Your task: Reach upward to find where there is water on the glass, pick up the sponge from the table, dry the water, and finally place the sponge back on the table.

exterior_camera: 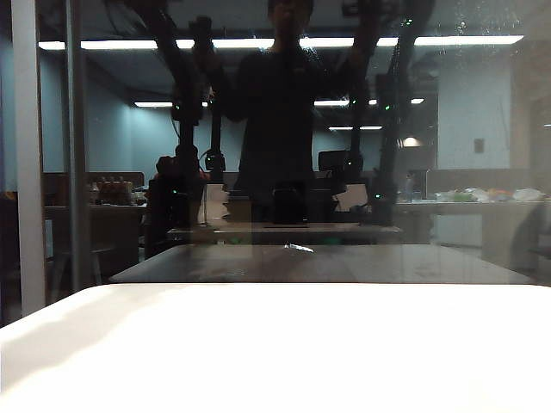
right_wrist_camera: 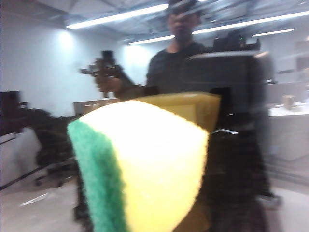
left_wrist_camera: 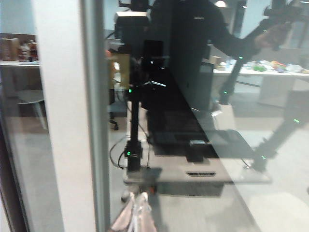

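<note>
1. We are looking at a dim room mirrored in a dark pane, with long ceiling light strips (exterior_camera: 284, 41) glowing overhead.
2. We are seeing a pale vertical frame bar (exterior_camera: 26, 163) standing at the left of the exterior view.
3. We are noticing a reflected standing person (exterior_camera: 277, 112) in dark clothing at the centre.
4. We are making out reflected desks (exterior_camera: 482, 206) with small cluttered items along the right side.
5. We are seeing a light wall (right_wrist_camera: 43, 72) behind, and a greyish floor (left_wrist_camera: 193, 212) below.

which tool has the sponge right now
The right tool: its wrist view is filled by the yellow and green sponge, held up in front of the glass. The left wrist view shows only glass and frame bar, no sponge.
</note>
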### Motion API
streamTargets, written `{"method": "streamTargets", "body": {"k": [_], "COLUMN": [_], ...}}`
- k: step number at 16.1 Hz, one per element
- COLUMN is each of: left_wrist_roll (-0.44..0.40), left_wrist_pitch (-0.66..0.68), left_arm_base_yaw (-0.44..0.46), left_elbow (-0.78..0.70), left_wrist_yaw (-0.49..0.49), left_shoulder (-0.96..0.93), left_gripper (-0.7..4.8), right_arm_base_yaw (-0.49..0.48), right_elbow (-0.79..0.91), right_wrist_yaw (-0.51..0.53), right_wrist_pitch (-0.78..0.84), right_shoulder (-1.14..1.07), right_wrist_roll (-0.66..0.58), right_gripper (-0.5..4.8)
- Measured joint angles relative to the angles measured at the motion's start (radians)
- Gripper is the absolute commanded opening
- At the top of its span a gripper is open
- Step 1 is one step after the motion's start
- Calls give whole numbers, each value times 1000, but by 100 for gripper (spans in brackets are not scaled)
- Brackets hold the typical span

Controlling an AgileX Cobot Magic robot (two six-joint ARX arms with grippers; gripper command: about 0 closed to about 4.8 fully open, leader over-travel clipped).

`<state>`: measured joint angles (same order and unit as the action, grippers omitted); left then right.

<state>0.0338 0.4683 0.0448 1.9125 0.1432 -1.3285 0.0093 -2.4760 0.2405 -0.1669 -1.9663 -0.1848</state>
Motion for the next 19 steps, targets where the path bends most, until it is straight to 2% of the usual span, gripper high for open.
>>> {"method": "streamTargets", "body": {"k": [7,11,16,19], "left_wrist_roll": [0,0,0,0], "left_wrist_pitch": [0,2,9,13], "left_arm_base_yaw": [0,0,0,0], "left_elbow": [0,0,0,0], "left_wrist_yaw": [-9,-9,-8,-9], "left_shoulder": [0,0,0,0], "left_gripper": [-5,-5,-5,-5], "right_arm_base_yaw": [-206,-318,-243,-111], "right_elbow": [-55,-75,-74,-74], "right_wrist_yaw": [-32,-27,11,-2], "right_wrist_pitch": [-8,-23,-33,-33], "right_shoulder": [-3,-3,-3,-3], "right_wrist_roll": [-31,-113,-117,-117], "right_gripper": [-9,-9,-9,-9]}}
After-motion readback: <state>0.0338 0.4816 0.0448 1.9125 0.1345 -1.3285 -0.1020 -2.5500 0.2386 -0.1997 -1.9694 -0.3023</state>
